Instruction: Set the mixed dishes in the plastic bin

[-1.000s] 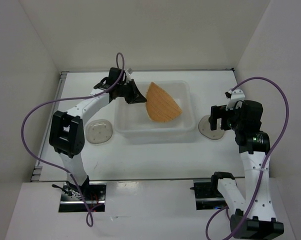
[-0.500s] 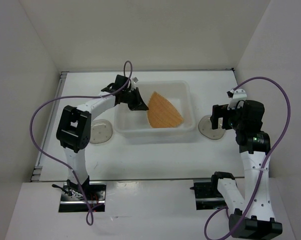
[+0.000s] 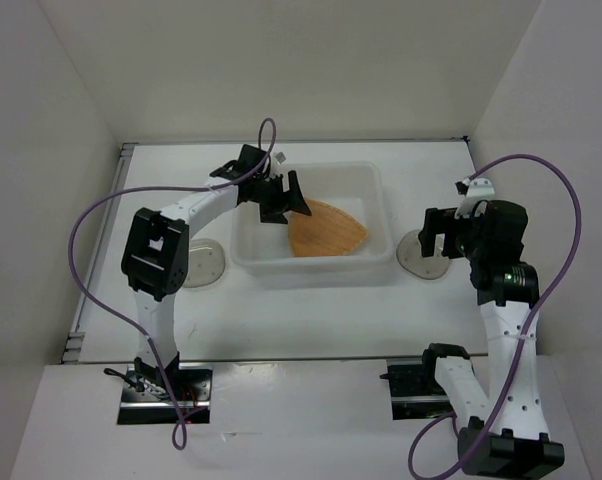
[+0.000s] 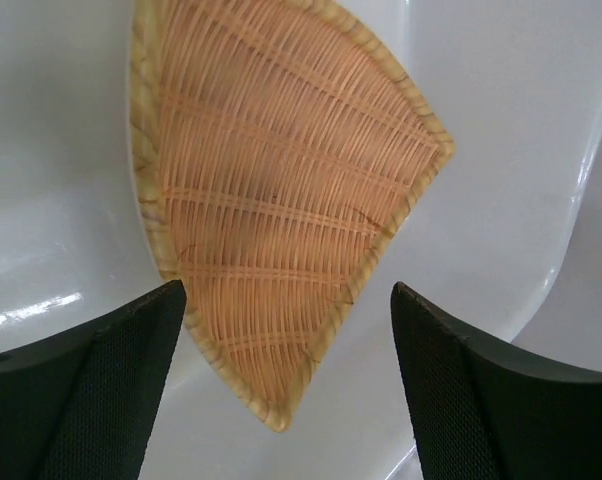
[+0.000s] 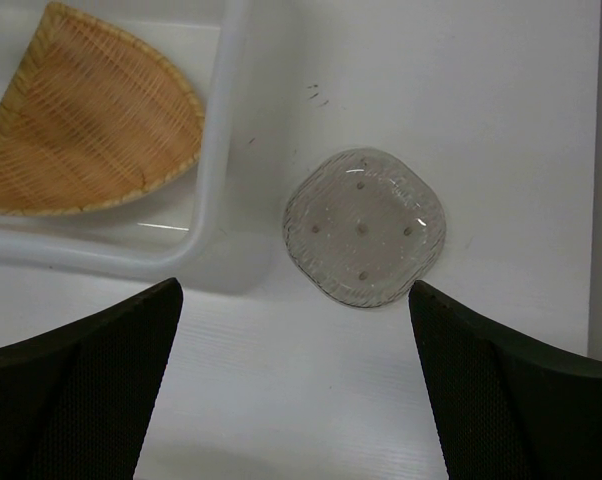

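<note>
From the overhead view, the woven plate (image 3: 328, 231) is lying inside the bin (image 3: 311, 268), tucked toward its right half. The left claw (image 3: 286, 203) hangs over the bin's left-rear part, right at the plate's pointed end. One little clear dish (image 3: 203, 266) sits on the table (image 3: 311, 310) just left of the bin. A second clear dish (image 3: 413, 258) sits just off the bin's right end, partly hidden under the right claw (image 3: 441, 240). On the left wrist cam, the left claw (image 4: 288, 295) is spread wide with nothing in it. Both dark fingers (image 4: 81, 390) are clear of the plate (image 4: 271, 200), which rests on the white bin floor (image 4: 501, 120) below them. On the right wrist cam, the right claw (image 5: 293, 290) is spread wide too and holding nothing. It's hovering above the second dish (image 5: 364, 227), which has a few dots in it and rests on the table (image 5: 311, 400) close beside the bin's rim (image 5: 216, 150) without touching it. You can see the plate (image 5: 81, 125) inside the bin at the top left.
</note>
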You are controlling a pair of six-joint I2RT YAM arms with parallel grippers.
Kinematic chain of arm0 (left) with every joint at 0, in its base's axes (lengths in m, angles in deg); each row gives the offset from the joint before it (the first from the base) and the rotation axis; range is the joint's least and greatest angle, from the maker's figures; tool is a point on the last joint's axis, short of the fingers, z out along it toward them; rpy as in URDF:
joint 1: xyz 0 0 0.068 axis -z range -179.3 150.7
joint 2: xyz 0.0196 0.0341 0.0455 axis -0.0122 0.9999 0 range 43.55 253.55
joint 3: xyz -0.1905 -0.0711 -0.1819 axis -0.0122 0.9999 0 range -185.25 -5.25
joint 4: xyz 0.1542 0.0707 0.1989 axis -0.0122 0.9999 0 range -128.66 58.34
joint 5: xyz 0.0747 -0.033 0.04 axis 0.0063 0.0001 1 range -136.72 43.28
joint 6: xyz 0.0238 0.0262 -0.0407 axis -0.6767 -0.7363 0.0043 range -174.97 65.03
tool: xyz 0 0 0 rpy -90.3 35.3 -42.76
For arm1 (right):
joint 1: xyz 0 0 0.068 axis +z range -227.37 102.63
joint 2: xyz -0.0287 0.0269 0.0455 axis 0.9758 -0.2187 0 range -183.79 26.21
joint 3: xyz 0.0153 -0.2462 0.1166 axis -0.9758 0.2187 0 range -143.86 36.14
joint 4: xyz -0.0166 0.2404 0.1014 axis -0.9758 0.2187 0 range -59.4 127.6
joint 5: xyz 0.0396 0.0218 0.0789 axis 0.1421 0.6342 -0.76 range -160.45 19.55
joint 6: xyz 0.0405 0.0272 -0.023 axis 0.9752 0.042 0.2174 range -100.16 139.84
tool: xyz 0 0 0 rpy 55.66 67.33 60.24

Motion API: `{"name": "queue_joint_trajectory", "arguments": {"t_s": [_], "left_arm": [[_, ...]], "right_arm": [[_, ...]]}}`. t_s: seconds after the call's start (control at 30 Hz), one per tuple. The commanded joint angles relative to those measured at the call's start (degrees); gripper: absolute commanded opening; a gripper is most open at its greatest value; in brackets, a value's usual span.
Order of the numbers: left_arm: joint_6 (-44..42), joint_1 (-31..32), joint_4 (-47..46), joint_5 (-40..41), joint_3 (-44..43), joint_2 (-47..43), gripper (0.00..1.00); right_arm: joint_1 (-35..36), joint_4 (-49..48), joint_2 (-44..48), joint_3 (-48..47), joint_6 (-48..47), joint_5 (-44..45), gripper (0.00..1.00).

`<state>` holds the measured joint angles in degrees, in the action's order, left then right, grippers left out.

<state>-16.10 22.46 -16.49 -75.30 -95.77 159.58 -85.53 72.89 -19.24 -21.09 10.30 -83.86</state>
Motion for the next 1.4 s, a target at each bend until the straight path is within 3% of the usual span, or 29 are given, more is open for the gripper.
{"name": "queue_joint_trajectory", "arguments": {"t_s": [0.0,0.17,0.23,0.37,0.6,0.7,1.0,1.37], "left_arm": [[-3.7,0.2,3.9,3.9,-3.4,-1.1,0.90],[-5.8,0.2,11.4,14.6,-12.6,-7.7,0.91],[-7.1,0.2,14.5,17.6,-16.2,-11.5,1.00],[-8.6,0.7,17.1,22.4,-19.9,-18.4,1.00],[-7.0,-2.6,13.2,14.5,-4.3,-33.1,1.00],[-5.7,-3.1,11.8,14.0,0.4,-38.2,1.00],[-6.3,-5.4,16.0,12.5,2.3,-40.6,1.00],[-3.2,-8.5,16.5,14.9,4.1,-41.1,1.00]], "right_arm": [[-1.0,-3.5,-2.3,-2.3,4.2,-1.4,0.98],[-4.4,-2.8,-14.9,-10.5,8.0,-0.8,0.98],[-7.7,-2.2,-23.3,-14.6,8.6,-4.7,0.98],[-11.8,0.7,-35.0,-20.4,6.7,-9.8,0.98],[-16.1,4.0,-44.8,-19.8,-9.9,-13.1,0.98],[-16.8,2.0,-47.3,-17.1,-11.2,-13.1,0.98],[-18.0,-1.5,-58.4,-15.9,-17.4,-12.3,0.98],[-24.8,2.5,-70.2,-23.2,-18.8,-18.4,0.98]]}}
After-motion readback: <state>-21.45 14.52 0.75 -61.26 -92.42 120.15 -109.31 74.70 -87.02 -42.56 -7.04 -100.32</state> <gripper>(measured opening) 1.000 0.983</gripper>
